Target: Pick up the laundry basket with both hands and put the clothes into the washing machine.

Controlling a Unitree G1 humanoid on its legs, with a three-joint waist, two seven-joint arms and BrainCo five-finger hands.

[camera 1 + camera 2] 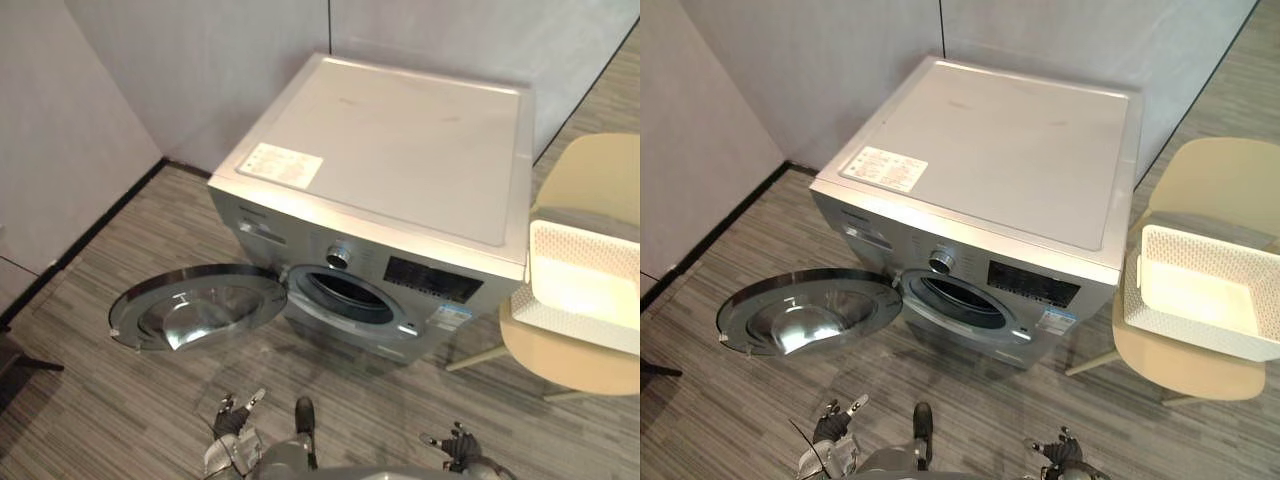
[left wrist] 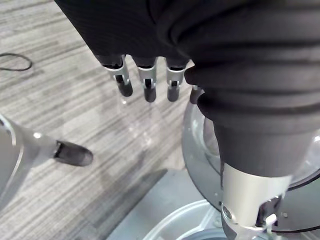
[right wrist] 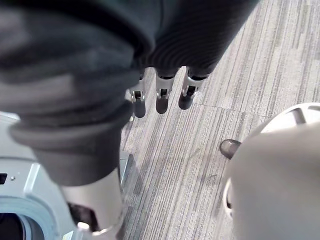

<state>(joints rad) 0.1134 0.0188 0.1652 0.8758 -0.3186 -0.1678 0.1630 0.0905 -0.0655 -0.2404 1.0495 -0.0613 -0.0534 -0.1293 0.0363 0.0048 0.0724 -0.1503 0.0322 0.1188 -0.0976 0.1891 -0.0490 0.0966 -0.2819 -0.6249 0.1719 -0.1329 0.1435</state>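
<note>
Laundry basket (image 1: 1200, 300) sits on a pale chair (image 1: 1200, 185) just right of the washing machine (image 1: 990, 170); looks empty inside (far corner hidden). Machine door (image 1: 800, 310) swung wide open to the left, drum mouth (image 1: 955, 300) dark, contents unreadable. Left robot hand (image 2: 145, 82) and right robot hand (image 3: 160, 97): fingers straight, holding nothing, low over bare floor (image 1: 150, 420). Fits either pre-pickup or clothes already loaded. Open floor fronts the machine; door edge and chair legs crowd the 2 sides.
</note>
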